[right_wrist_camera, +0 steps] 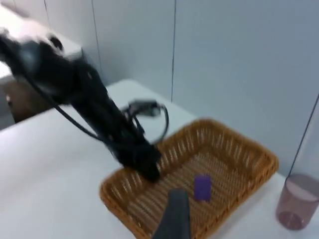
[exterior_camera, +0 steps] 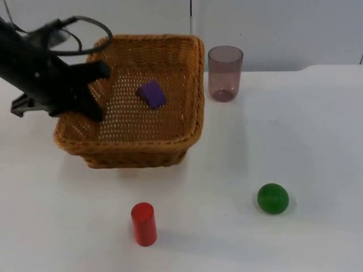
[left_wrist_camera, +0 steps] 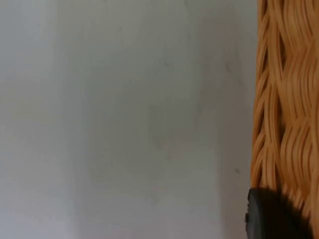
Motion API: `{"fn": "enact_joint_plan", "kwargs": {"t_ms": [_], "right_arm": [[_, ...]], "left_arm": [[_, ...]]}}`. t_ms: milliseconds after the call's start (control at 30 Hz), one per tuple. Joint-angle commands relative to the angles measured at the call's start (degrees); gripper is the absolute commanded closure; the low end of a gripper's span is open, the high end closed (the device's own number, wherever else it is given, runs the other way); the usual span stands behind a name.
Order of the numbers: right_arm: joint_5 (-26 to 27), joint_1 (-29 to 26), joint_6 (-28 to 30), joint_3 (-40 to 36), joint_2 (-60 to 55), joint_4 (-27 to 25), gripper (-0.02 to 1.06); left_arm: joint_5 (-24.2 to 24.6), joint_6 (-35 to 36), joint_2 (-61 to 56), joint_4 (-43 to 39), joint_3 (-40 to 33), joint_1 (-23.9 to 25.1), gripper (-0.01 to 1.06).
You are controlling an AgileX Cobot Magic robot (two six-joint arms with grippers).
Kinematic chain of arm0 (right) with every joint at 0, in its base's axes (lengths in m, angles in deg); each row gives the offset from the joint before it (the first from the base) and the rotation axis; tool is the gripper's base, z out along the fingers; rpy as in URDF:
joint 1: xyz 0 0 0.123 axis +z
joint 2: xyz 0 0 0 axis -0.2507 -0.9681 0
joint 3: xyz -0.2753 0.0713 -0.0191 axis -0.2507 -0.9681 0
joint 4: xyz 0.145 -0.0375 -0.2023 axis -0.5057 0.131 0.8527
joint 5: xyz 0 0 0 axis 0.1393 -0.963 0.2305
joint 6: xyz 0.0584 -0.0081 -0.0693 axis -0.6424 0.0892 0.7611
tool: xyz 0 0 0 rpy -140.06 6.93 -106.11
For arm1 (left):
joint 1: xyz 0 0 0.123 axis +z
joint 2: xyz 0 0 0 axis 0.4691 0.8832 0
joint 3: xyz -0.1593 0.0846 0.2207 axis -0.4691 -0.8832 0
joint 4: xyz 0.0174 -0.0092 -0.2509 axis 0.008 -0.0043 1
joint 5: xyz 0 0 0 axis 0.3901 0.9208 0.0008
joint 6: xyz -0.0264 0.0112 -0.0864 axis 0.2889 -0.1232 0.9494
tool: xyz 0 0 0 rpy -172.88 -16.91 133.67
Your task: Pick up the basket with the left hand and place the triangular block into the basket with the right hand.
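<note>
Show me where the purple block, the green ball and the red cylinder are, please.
purple block (exterior_camera: 151, 93): top view, on its upper face, inside the basket.
green ball (exterior_camera: 273, 198): top view, middle of the ball.
red cylinder (exterior_camera: 144, 225): top view, on its side wall.

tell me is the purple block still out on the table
No, the purple block lies inside the basket.
</note>
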State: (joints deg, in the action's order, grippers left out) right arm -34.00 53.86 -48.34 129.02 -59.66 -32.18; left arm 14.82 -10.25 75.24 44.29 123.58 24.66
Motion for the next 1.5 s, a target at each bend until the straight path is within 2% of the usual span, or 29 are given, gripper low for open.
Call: {"fn": "enact_joint_plan", "kwargs": {"t_ms": [0, 233, 300, 367, 400, 433, 500, 567, 633, 667, 733, 833, 900, 1033, 1100, 1233, 1467], "right_arm": [[0.2, -0.2, -0.2, -0.5, 2.6, -0.3, 0.35], [-0.6, -0.2, -0.2, -1.0, 8.4, -0.1, 0.35], [-0.8, -0.2, -0.1, -1.0, 9.5, 0.2, 0.35], [-0.9, -0.2, -0.1, -1.0, 10.1, 0.3, 0.35], [-0.9, -0.2, -0.1, -1.0, 10.3, 1.0, 0.35], [-0.9, -0.2, -0.1, -1.0, 10.3, 1.0, 0.35], [-1.0, -0.2, -0.1, -1.0, 10.3, 1.5, 0.35], [-1.1, -0.2, -0.1, -1.0, 10.3, 1.6, 0.35], [-1.1, -0.2, -0.1, -1.0, 10.3, 1.6, 0.35], [-1.3, -0.2, -0.1, -1.0, 10.3, 1.8, 0.35], [-1.4, -0.2, -0.1, -1.0, 10.3, 2.4, 0.35], [-1.4, -0.2, -0.1, -1.0, 10.3, 3.2, 0.35], [-1.1, -0.2, -0.1, -1.0, 10.3, 4.3, 0.35], [-1.3, -0.2, -0.1, -1.0, 10.3, 4.6, 0.35], [-1.3, -0.2, -0.1, -1.0, 10.3, 4.6, 0.35], [-2.0, -0.2, -0.2, -1.0, 10.3, 4.6, 0.35], [-5.3, -0.2, -0.3, -1.0, 10.3, 4.5, 0.35]], "left_arm": [[-0.8, 0.3, 1.9, 2.2, 1.6, -0.7, 1.05], [-1.8, 0.3, 6.8, 2.1, 3.0, -0.9, 1.05], [-1.9, 0.3, 6.9, 1.0, 3.0, -0.9, 1.01], [-1.9, 0.3, 6.9, 0.6, 3.0, -0.9, 0.86], [-1.9, 0.3, 6.9, 0.6, 3.0, -0.9, 0.72], [-1.9, 0.3, 6.9, 0.6, 3.0, -0.9, 0.72], [-1.9, 0.3, 6.9, 0.6, 3.0, -0.6, 0.47], [-2.0, 0.3, 6.8, 0.6, 3.1, -0.5, 0.29], [-2.0, 0.3, 6.7, 0.6, 3.3, -0.3, 0.25], [-1.5, 0.3, 6.3, 0.5, 4.1, 0.0, 0.17], [-0.8, 0.2, 4.2, -0.5, 4.8, 1.2, 0.11], [-0.8, 0.2, 1.9, -1.1, 4.8, 1.9, 0.10], [0.0, 1.2, -3.6, -3.8, 4.7, 3.4, 0.11], [1.4, 5.8, -11.0, -12.6, 4.6, 3.6, 0.11], [4.1, 9.8, -17.3, -17.9, 4.6, 3.2, 0.11], [7.3, 10.2, -24.8, -19.0, 3.3, 3.2, 0.11], [7.1, 10.5, -39.2, -20.5, -4.9, 3.2, 0.11]]}}
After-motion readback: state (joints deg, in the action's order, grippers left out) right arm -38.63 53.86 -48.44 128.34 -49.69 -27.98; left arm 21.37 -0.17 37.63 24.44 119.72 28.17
